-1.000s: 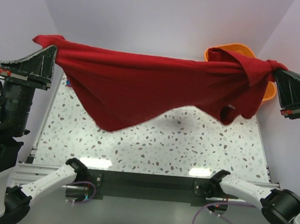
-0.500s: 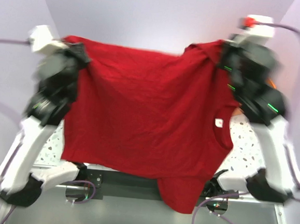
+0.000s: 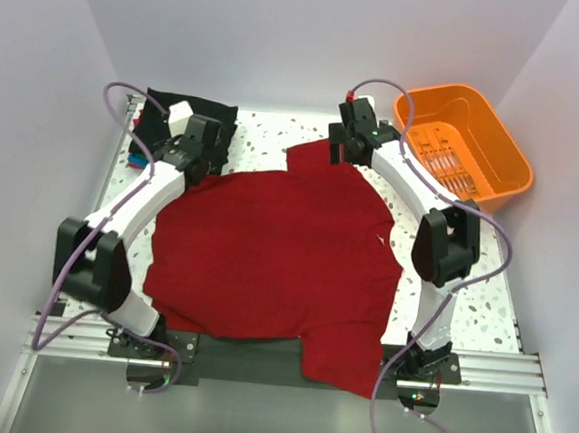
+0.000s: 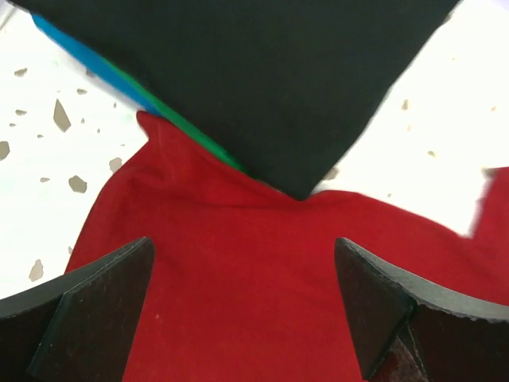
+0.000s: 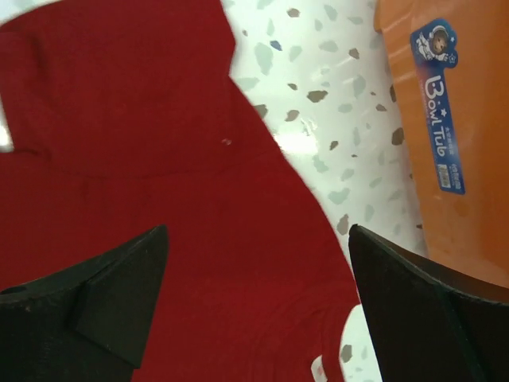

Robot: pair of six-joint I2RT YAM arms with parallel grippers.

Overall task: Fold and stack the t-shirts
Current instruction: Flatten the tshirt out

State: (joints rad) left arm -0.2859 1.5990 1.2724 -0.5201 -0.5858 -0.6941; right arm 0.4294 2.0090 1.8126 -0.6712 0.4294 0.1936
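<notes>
The dark red t-shirt lies spread flat across the table, and one corner hangs over the near edge. My left gripper stands open over the shirt's far-left corner, with nothing between its fingers. My right gripper is open above the far-right corner, also empty. Just beyond the left gripper sits a folded black t-shirt on top of green and blue folded ones. That stack is at the table's back left. In the right wrist view, the right gripper has red cloth and speckled tabletop below it.
An orange plastic basket stands at the back right, close to the right gripper; its labelled wall fills the right side of the right wrist view. Speckled tabletop shows to the right of the red shirt.
Both grippers held the red shirt up in the air and have now let go. The shirt has come down flat on the table, and both arms have dropped low over its far edge.
</notes>
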